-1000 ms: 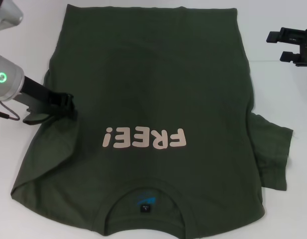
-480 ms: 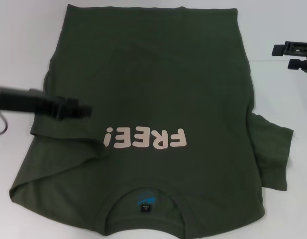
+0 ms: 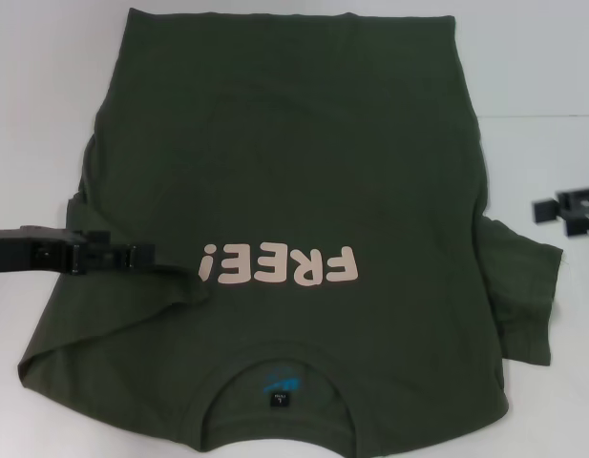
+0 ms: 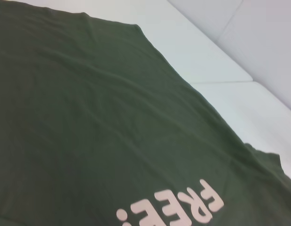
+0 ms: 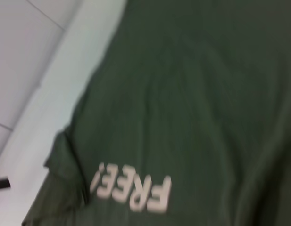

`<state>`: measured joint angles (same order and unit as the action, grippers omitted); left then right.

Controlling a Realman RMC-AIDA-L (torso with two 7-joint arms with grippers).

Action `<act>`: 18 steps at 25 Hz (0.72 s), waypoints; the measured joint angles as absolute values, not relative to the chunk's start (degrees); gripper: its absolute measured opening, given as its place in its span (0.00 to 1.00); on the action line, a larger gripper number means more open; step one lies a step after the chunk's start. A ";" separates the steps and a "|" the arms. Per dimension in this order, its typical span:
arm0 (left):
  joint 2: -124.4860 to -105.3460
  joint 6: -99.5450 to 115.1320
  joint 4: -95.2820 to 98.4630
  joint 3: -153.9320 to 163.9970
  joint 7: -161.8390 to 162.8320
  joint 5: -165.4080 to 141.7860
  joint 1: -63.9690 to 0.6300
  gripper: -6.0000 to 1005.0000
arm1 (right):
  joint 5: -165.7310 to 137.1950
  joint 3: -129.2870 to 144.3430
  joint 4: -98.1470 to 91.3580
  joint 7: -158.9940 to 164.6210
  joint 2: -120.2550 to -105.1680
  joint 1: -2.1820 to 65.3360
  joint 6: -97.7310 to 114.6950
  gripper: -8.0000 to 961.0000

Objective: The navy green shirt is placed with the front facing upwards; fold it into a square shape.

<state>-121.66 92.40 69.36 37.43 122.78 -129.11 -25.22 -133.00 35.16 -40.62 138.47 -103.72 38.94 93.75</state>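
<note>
The left hand, its grip state impossible to tell, lay over the navy green shirt's folded left side; the unfolded sleeve lay nearer the right hand.

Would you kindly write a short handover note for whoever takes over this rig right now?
Left end effector: low over the shirt's left sleeve area, beside the "FREE!" lettering; grip state unclear.
Right end effector: off the shirt, above the table near the right sleeve.
The navy green shirt: flat, front up, collar nearest the robot; left sleeve folded in, right sleeve spread out.
Left: right sleeve, then fold the body into a square.
</note>
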 joint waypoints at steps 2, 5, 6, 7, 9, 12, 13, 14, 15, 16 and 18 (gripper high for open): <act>-121.67 92.08 69.20 37.00 122.76 -128.72 -25.24 0.86 | -134.12 34.87 -42.13 142.20 -103.36 37.59 95.46 0.84; -121.68 91.76 69.15 36.67 122.72 -128.11 -25.63 0.90 | -134.41 33.90 -42.91 147.16 -103.07 35.42 95.94 0.83; -121.73 91.73 69.15 36.65 122.68 -127.66 -25.67 0.91 | -134.41 33.39 -42.65 147.82 -103.05 34.85 95.94 0.83; -121.76 91.70 69.16 36.65 122.66 -127.39 -25.73 0.92 | -134.46 32.97 -42.17 148.27 -103.05 34.29 95.98 0.83; -121.83 91.43 69.15 36.63 122.67 -126.60 -25.88 0.92 | -134.54 32.67 -41.16 148.51 -103.06 33.44 95.85 0.83; -121.83 90.78 69.05 36.22 122.78 -125.10 -25.95 0.92 | -134.57 32.65 -39.68 147.96 -103.46 32.63 94.86 0.83; -121.82 90.67 68.91 36.10 122.78 -124.58 -25.94 0.92 | -134.58 32.77 -39.24 147.59 -103.80 32.57 94.18 0.83; -121.82 90.57 68.67 36.04 122.78 -124.08 -25.94 0.92 | -134.59 33.00 -38.77 146.89 -104.19 32.53 93.52 0.83; -121.80 90.49 68.32 36.03 122.86 -123.68 -25.95 0.92 | -134.59 33.32 -38.35 146.06 -104.60 32.51 92.99 0.83; -121.77 90.47 67.96 36.03 123.02 -123.38 -25.99 0.92 | -134.60 33.77 -38.09 144.87 -104.99 32.51 92.54 0.83; -121.64 90.42 67.27 36.04 123.41 -123.09 -26.07 0.92 | -134.62 34.58 -37.92 142.98 -105.61 32.57 92.01 0.83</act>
